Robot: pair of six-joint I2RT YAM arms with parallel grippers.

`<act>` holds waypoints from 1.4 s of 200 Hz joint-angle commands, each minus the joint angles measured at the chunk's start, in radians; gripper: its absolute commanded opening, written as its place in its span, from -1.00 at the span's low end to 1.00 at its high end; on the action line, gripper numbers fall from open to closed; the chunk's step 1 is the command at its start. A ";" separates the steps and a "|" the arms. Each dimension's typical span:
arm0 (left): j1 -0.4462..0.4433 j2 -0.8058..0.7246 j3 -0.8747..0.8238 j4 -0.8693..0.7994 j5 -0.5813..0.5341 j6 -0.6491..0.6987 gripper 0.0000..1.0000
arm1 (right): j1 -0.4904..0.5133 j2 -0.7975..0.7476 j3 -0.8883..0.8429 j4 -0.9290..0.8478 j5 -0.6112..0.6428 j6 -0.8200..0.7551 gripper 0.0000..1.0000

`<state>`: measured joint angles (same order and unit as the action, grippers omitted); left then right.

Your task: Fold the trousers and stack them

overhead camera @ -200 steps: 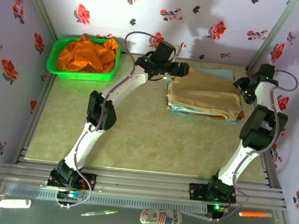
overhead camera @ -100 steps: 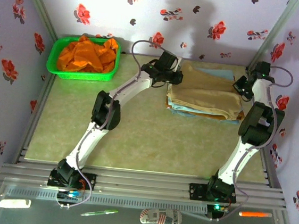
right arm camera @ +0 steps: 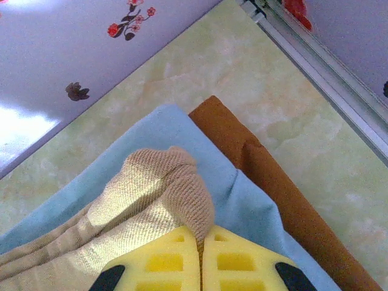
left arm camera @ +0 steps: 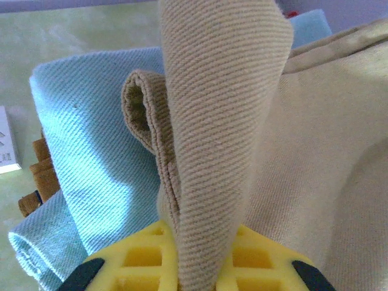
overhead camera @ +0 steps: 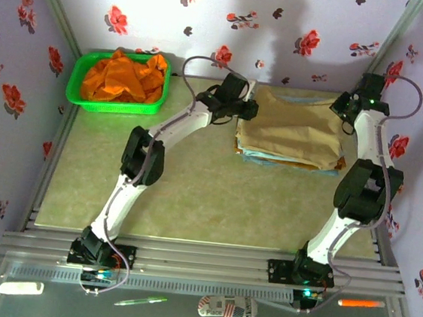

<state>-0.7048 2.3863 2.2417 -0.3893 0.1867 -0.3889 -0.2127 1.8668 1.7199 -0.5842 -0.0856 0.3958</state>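
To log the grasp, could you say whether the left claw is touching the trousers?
Touching: the left wrist view shows the left claw pinching the trousers between its fingers.

Fold of trousers (left arm camera: 218,109) hides left pincer (left arm camera: 197,260) tips; lower edge crops right pincer (right arm camera: 201,257) pads; blue cloth (right arm camera: 254,212) covers most of brown cloth (right arm camera: 227,130).

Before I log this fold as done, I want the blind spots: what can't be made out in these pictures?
1. Top view: how many garments lie under the trousers; only edges peek out.
2. Left wrist: the stack's far side, behind the fold the left gripper pinches.
3. Right wrist: the brown cloth's extent, under the blue cloth and cut by the frame edge.
4. Left wrist: a white object, cut by the left edge.
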 commanded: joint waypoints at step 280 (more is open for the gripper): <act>0.099 -0.309 -0.514 0.287 -0.010 -0.163 0.99 | 0.202 -0.086 -0.040 0.029 0.223 0.068 0.17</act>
<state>-0.6147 2.2333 1.8122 -0.0898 0.1658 -0.5262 -0.0883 1.9987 1.8359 -0.5900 0.0696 0.4122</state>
